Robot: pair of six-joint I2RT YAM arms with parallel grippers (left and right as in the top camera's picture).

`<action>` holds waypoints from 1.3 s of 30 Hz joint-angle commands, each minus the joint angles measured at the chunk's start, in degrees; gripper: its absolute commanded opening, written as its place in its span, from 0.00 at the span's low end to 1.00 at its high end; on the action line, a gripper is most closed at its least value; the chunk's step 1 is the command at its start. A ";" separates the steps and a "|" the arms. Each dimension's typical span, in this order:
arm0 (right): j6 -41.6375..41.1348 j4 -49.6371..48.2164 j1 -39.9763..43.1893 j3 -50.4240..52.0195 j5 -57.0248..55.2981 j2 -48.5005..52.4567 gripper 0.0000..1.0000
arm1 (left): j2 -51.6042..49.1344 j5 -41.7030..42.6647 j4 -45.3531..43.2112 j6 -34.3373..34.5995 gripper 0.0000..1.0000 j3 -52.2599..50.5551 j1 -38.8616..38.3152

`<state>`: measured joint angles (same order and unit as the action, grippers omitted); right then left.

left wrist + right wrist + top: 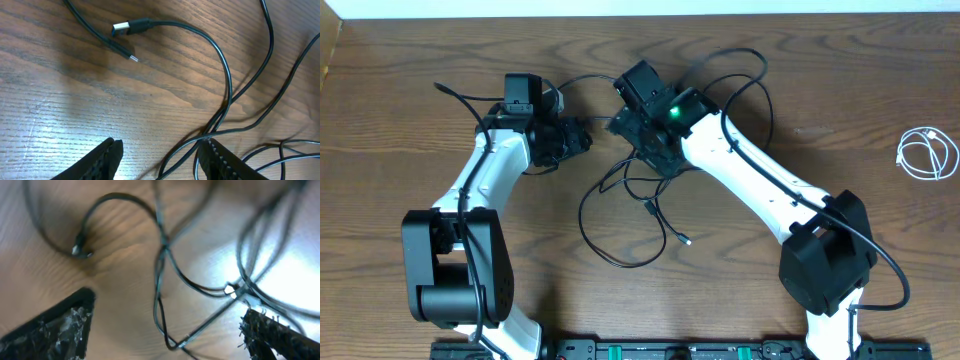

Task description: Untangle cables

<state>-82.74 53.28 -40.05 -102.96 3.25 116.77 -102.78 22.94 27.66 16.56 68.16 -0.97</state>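
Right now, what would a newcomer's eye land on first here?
The loose tangle of black cables sprawled in the middle of the table. The right fingers stand wide open above a crossing of strands. Far right, a white cable lies coiled alone.

Black cables beneath wide-spread claw

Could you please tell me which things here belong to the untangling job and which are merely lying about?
Belongs to the job:
black cables, tangled mid-table between the arms
white cable, coiled on its own, apart from the tangle

Not part of it:
wooden table
dark rail at the table's near edge
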 commanded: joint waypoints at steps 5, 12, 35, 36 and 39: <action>-21.51 1.49 -0.13 0.02 -0.26 1.62 0.99 | -0.52 -0.52 0.09 0.33 0.54 0.13 -0.13; -29.49 -0.44 -0.11 0.02 -0.28 5.46 0.99 | -0.52 -0.52 0.09 0.33 0.54 0.13 -0.13; -29.51 -6.36 1.68 0.02 -3.04 14.82 0.99 | -0.52 -0.50 0.09 0.76 0.54 0.13 -0.13; -29.51 -6.58 1.77 0.02 -2.93 15.39 0.99 | -0.52 -0.52 0.09 0.74 0.54 0.13 -0.13; -29.51 -6.62 1.88 0.02 -2.91 16.98 0.99 | -0.52 -0.50 0.09 0.81 0.54 0.13 -0.13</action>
<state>-111.48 46.68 -38.52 -103.11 1.96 131.44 -102.78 22.94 27.66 16.78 68.16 -0.97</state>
